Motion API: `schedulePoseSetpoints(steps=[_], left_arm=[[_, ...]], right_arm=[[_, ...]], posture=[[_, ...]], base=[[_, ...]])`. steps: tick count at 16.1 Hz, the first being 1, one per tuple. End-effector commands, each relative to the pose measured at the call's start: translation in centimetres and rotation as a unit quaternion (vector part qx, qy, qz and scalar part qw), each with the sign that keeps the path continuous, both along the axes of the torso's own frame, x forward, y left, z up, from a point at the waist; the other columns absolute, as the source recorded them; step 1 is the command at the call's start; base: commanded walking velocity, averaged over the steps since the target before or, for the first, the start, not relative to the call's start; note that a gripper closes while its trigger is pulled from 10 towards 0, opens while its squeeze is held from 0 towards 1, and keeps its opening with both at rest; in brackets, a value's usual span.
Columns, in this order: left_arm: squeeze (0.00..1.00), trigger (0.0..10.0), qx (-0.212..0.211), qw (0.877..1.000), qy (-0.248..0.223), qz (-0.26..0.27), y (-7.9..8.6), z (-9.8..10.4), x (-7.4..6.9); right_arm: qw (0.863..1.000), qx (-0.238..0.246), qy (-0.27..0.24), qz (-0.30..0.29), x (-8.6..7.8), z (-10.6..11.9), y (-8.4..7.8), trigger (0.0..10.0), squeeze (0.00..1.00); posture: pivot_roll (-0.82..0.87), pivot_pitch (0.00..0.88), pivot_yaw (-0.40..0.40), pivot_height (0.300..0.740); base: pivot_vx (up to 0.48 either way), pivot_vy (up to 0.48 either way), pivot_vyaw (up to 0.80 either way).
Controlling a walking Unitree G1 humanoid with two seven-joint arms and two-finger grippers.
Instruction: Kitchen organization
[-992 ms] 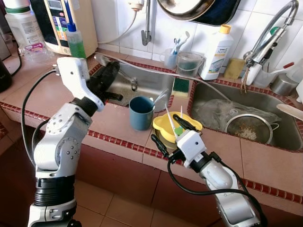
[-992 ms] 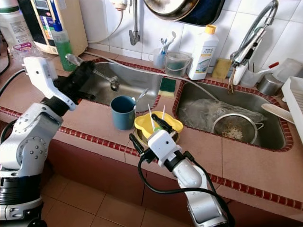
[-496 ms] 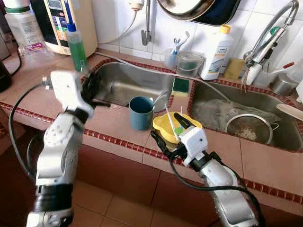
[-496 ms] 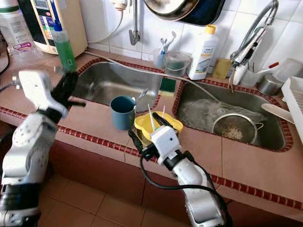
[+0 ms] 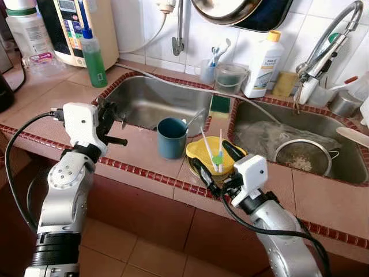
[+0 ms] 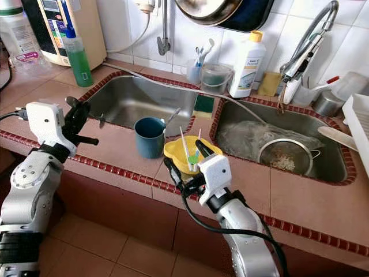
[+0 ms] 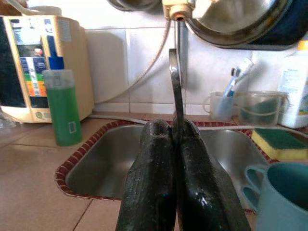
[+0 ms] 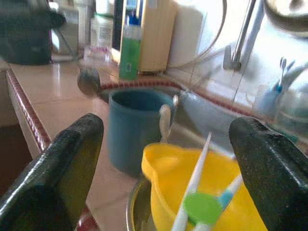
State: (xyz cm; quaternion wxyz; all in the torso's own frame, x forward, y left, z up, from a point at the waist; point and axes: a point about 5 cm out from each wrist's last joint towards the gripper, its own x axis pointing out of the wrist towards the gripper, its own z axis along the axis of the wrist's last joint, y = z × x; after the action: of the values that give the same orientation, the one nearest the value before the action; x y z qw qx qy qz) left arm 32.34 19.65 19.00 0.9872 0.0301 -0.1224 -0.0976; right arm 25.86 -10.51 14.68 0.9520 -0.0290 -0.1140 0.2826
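Kitchen organization, mid-move: a metal spoon (image 7: 175, 86) stands clamped by its handle between the tightly closed fingers of the left gripper (image 7: 172, 126), its handle rising from the fingertips. A second ago that gripper hung over the left sink (image 5: 144, 98). It has since drawn back with the spoon and now sits over the tiled counter (image 5: 138, 153) at the sink's near corner, with the basin lying just beyond its fingertips. The spoon has therefore been lifted clear of the sink and looks to be on its way elsewhere, though nothing here shows where it is bound.

A blue cup (image 5: 172, 138) stands to the side of the left gripper, and another utensil is already leaning in it. That makes the cup a likely place for the spoon.

The right gripper (image 5: 214, 161) has meanwhile barely moved. Its fingers are spread wide, one to each side of the near rim of a yellow bowl (image 5: 202, 151), and they do not yet appear to touch it. Thin sticks and a green disc stand in the bowl between and just beyond the fingers, so a grasp of the bowl seems to be in preparation. A green bottle (image 5: 92, 55) stands a little ahead of the left gripper, by the beige appliance.
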Motion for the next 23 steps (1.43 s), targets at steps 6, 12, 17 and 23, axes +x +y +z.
schedulePoseSetpoints(steps=[6, 12, 17, 23], left_arm=[[0.00, 10.0, 0.011, 1.000, -0.017, -0.020, -0.4, 0.4, 0.6], [0.00, 10.0, 0.010, 0.999, -0.023, -0.024, -0.5, 0.4, 0.8], [0.00, 10.0, 0.009, 0.999, -0.026, -0.025, -0.6, 0.5, 0.9], [0.00, 10.0, 0.009, 0.999, -0.022, -0.026, -0.7, 0.4, 1.0]], right_arm=[[0.999, 0.018, -0.038, -0.007, -0.3, 3.2, -0.4, 10.0, 0.00], [0.999, 0.011, -0.037, -0.005, -0.2, 3.6, -0.4, 10.0, 0.00], [0.999, 0.008, -0.036, -0.005, -0.1, 3.6, -0.3, 10.0, 0.00], [0.999, 0.004, -0.035, -0.004, -0.2, 3.5, -0.4, 10.0, 0.00]], posture=[[-0.11, 0.000, -0.028, 0.740], [-0.11, 0.000, -0.031, 0.740], [-0.11, 0.000, -0.032, 0.740], [-0.11, 0.000, -0.031, 0.740]], base=[[0.138, 0.000, 0.00], [0.282, 0.000, 0.00], [0.285, 0.000, 0.00], [0.232, 0.000, 0.00]])
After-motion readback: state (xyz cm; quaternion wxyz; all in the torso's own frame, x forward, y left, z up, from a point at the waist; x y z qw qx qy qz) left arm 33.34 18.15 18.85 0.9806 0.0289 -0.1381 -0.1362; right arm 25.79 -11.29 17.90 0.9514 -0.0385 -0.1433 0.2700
